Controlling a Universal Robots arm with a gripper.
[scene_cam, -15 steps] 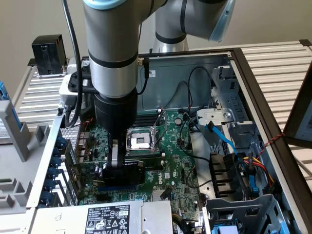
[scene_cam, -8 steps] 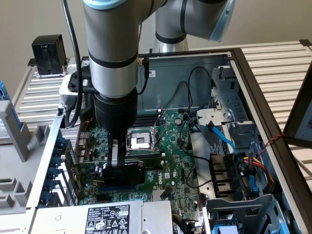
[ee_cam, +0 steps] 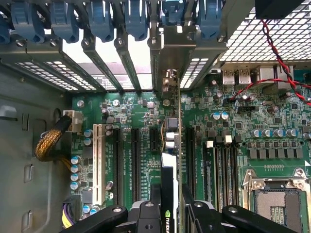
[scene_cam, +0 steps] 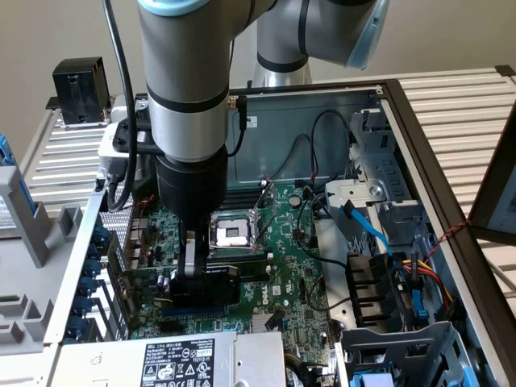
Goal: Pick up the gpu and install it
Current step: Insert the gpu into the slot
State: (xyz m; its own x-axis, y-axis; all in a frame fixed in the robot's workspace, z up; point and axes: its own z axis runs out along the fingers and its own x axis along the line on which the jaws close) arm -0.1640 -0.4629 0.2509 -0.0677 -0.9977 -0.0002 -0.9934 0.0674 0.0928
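Gpu (ee_cam: 168, 182) upright on edge within the gripper's (ee_cam: 172, 211) grip, long axis toward the rear slots (ee_cam: 121, 63).

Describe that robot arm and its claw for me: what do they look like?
The thick, round, silver-grey metal arm has pale blue caps at its joints and a black band. A black cable hangs beside it. Its black gripper has a cylindrical body and black jointed fingers studded with silver bolts.
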